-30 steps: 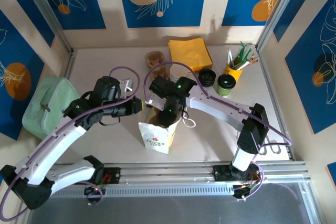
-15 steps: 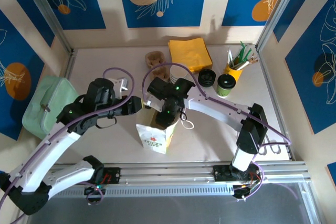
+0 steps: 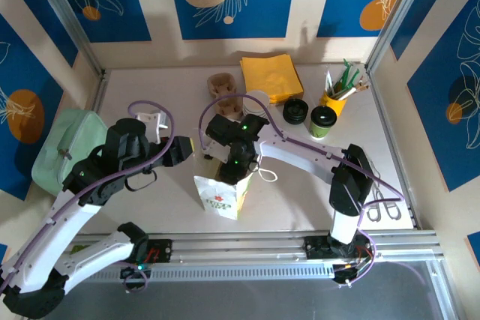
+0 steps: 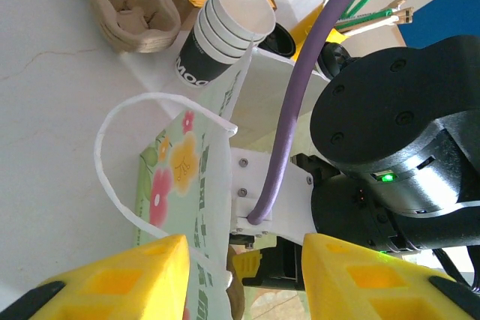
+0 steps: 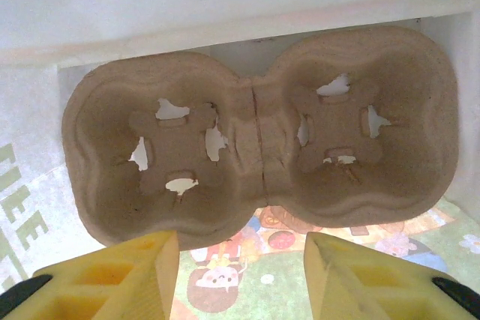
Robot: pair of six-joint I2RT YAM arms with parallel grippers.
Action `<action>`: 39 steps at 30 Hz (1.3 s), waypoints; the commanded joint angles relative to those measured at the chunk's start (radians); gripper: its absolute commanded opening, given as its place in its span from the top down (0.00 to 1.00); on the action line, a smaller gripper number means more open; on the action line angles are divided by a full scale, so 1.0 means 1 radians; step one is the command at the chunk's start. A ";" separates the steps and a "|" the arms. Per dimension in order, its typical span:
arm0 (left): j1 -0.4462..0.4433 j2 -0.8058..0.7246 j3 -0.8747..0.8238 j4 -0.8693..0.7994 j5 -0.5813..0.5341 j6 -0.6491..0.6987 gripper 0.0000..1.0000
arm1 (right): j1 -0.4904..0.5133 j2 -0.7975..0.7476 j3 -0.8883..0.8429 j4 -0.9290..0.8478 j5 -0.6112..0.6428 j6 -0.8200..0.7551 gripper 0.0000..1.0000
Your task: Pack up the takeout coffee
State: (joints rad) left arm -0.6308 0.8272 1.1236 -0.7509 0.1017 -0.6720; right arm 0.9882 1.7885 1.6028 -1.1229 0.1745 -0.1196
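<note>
The takeout coffee, a small cup with a black lid, stands at the back right, far from both grippers. A white printed paper bag stands open near the table's front. My right gripper reaches down into its mouth. In the right wrist view it is open above a brown two-cup cardboard carrier lying inside the bag. My left gripper is open just left of the bag. In the left wrist view its fingers straddle the bag's wall without touching it.
Back of the table: a stack of lidless cups, a pile of black lids, yellow napkins, spare carriers and a yellow holder of utensils. A pale green bag sits at the left edge.
My left gripper has opened, let go of the bag's edge and drawn back to the left. The right gripper stays in the bag's mouth.
</note>
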 commanded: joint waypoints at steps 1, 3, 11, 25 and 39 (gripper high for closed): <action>-0.007 -0.007 0.017 -0.021 -0.016 0.010 0.56 | 0.003 0.039 0.017 -0.028 -0.034 -0.004 0.51; -0.007 -0.007 0.016 -0.018 -0.014 0.010 0.56 | 0.003 0.045 0.011 -0.024 -0.034 -0.002 0.51; -0.006 -0.011 0.007 -0.013 -0.011 0.009 0.56 | 0.003 0.049 -0.021 0.012 -0.047 0.003 0.51; -0.007 -0.020 0.004 -0.013 -0.010 0.006 0.56 | 0.005 0.015 0.004 0.004 -0.023 0.000 0.33; -0.007 -0.023 -0.003 -0.018 -0.011 0.000 0.56 | 0.015 -0.055 0.052 -0.024 -0.004 -0.004 0.29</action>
State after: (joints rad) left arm -0.6308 0.8169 1.1236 -0.7506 0.1017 -0.6727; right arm 0.9901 1.7702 1.6222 -1.1187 0.1757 -0.1200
